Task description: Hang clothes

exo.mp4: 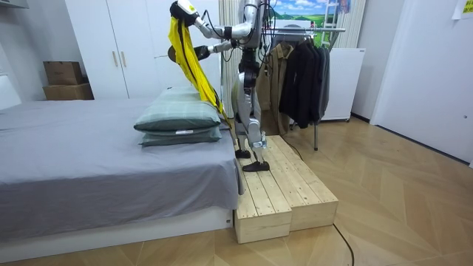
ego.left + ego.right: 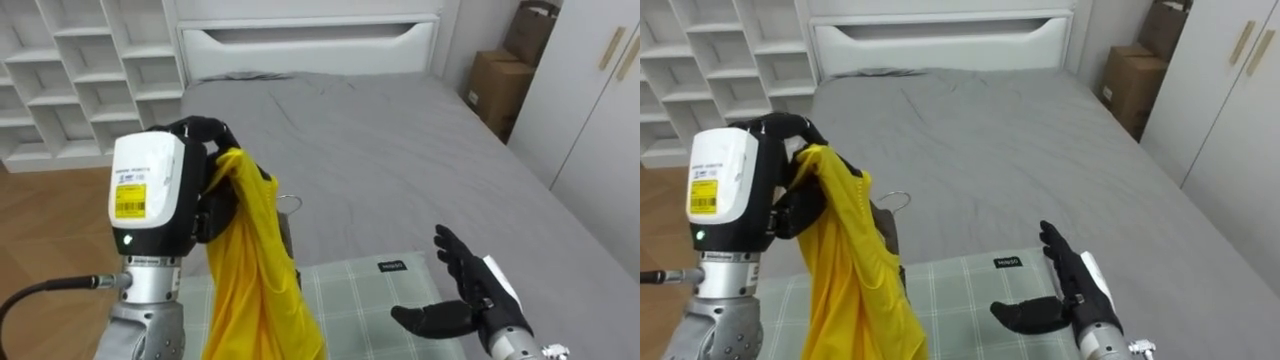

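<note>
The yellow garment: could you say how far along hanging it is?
Done: the yellow garment is raised above the bed, a hanger hook beside it. In hand: the left hand is shut on its top; the right hand open. Left: hanging it on the clothes rack behind the robot.

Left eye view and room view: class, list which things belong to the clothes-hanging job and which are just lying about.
Job: yellow garment, hanger, left robot hand gripping the garment, open right robot hand, clothes rack.
Lying about: pillows, cardboard boxes, white shelves.
</note>
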